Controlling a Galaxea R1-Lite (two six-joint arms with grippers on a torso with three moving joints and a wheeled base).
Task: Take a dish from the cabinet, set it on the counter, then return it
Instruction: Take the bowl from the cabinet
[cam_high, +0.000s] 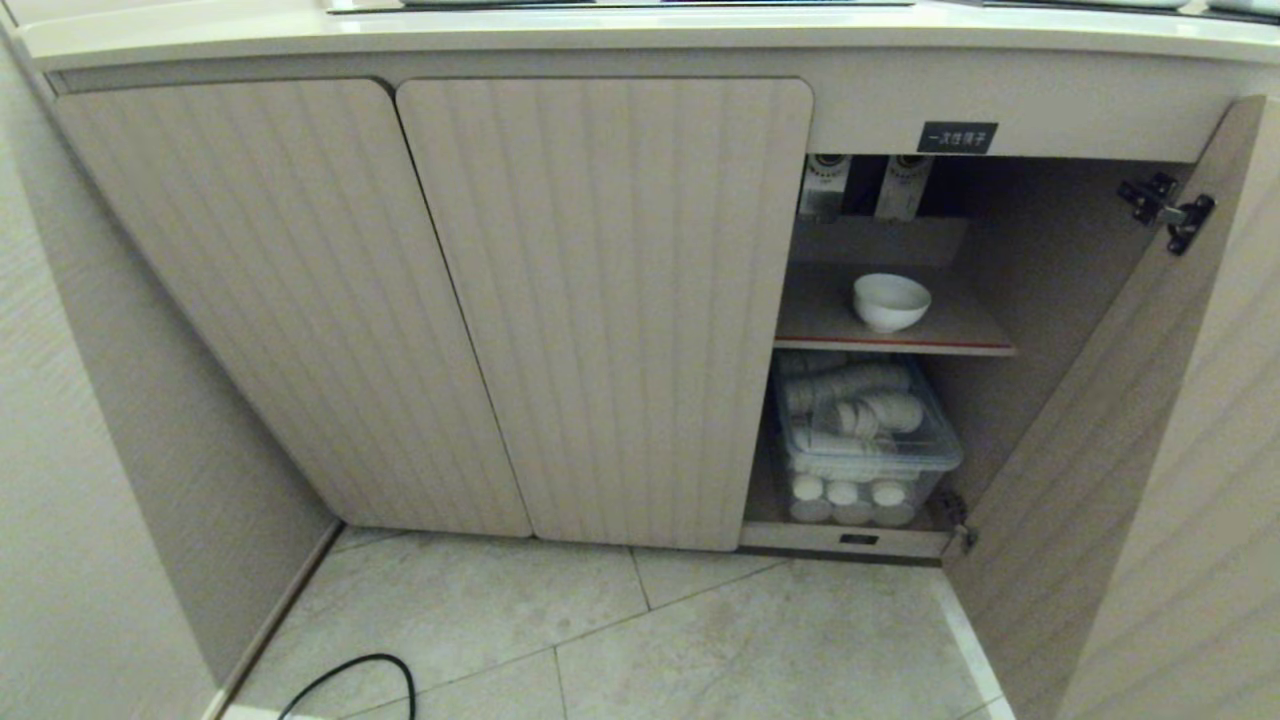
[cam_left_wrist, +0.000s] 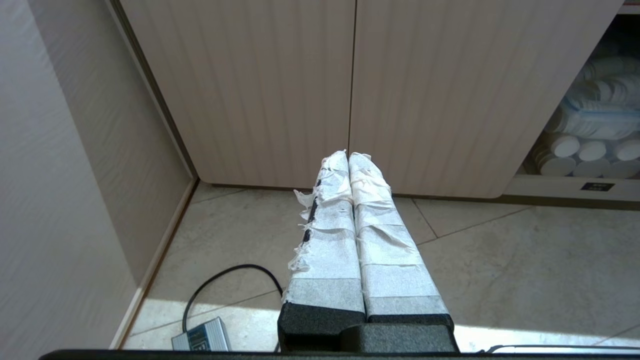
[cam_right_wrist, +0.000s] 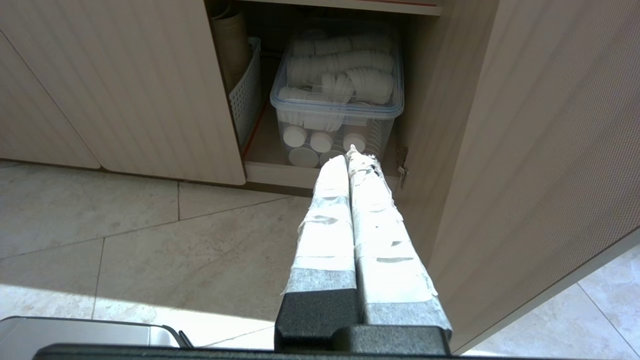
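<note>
Head view, dish (cam_high: 891, 301) on cabinet (cam_high: 600, 300) shelf

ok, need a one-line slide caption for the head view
White bowl on the upper shelf of the open cabinet, clear bin of cups below; neither arm in view.

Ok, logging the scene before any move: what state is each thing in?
Right cabinet door: swung open.
Middle door: closed.
Left door: closed.
White bowl: upright on upper shelf.
Clear bin: lidded, holding cups.
Left gripper: shut, empty.
Right gripper: shut, empty.
</note>
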